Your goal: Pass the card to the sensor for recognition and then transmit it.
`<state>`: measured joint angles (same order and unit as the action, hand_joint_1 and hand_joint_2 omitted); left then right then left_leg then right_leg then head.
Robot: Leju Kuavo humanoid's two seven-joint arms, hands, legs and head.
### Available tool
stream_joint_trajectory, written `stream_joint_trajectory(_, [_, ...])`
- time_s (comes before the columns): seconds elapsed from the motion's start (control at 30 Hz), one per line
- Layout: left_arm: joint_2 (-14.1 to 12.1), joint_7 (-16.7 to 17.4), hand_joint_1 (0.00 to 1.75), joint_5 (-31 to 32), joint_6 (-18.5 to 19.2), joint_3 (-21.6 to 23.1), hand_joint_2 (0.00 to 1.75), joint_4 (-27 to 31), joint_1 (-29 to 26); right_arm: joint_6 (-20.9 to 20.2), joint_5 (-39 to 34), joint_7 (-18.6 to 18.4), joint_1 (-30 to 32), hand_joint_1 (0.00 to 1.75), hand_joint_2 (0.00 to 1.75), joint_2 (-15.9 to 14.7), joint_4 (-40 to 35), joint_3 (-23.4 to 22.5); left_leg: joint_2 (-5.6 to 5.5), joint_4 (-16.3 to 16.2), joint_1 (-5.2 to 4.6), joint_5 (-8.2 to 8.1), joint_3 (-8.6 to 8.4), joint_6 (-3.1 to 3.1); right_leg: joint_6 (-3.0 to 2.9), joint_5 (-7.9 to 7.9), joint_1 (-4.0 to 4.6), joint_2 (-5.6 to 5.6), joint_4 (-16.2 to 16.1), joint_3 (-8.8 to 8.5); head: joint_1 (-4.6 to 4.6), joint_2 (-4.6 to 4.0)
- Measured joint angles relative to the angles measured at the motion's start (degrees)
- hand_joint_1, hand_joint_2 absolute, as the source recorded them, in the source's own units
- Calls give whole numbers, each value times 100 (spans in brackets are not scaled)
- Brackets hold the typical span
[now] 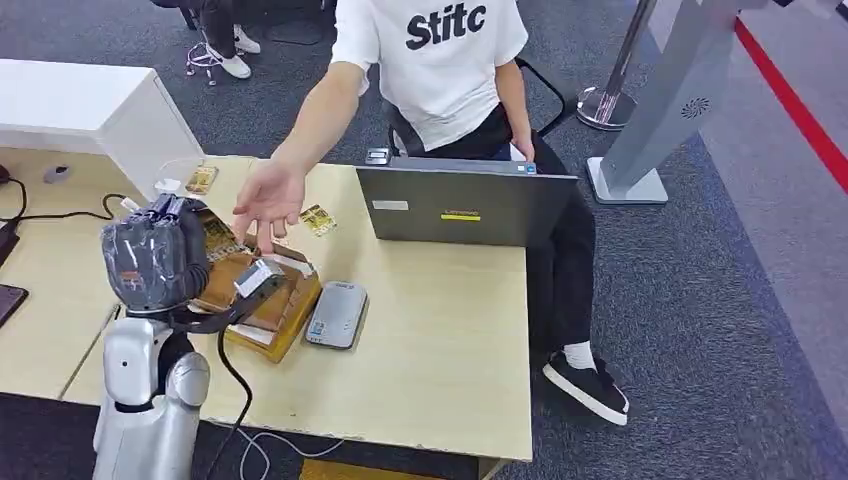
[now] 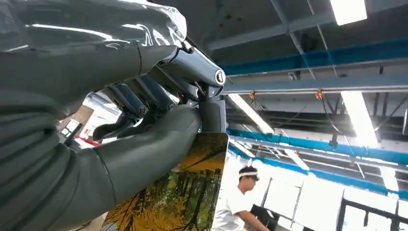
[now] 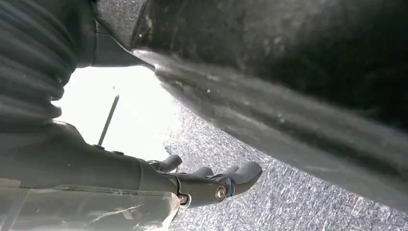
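While a seated person's open hand (image 1: 268, 200) reaches across the desk (image 1: 440, 330), I hold my left hand (image 1: 160, 255) raised above the wooden card box (image 1: 262, 305), thumb and fingers (image 2: 144, 96) pinching a card (image 2: 187, 192) printed with yellow trees by its upper edge. I judge the card light, thin, stiff and slick, so a firm pinch on one short edge seems right, leaving the face free for the grey sensor (image 1: 337, 314) just beside the box. Another card (image 1: 318, 219) lies flat near the laptop (image 1: 465, 205). My right hand (image 3: 211, 180) hangs over the carpet, fingers curled and, as far as this dim view tells, holding nothing
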<state>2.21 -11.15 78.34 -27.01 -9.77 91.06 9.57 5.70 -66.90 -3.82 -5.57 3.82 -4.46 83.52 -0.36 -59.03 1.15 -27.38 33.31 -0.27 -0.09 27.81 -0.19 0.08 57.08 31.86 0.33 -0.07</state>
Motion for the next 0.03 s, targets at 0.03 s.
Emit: stream_joint_trajectory(0.03, [63,0,175,9,9,0,175,219,84,-4,2,0,0,0,175,0,0,0,1,0,0,0,0,0,0,0,0,1,0,1,0,0])
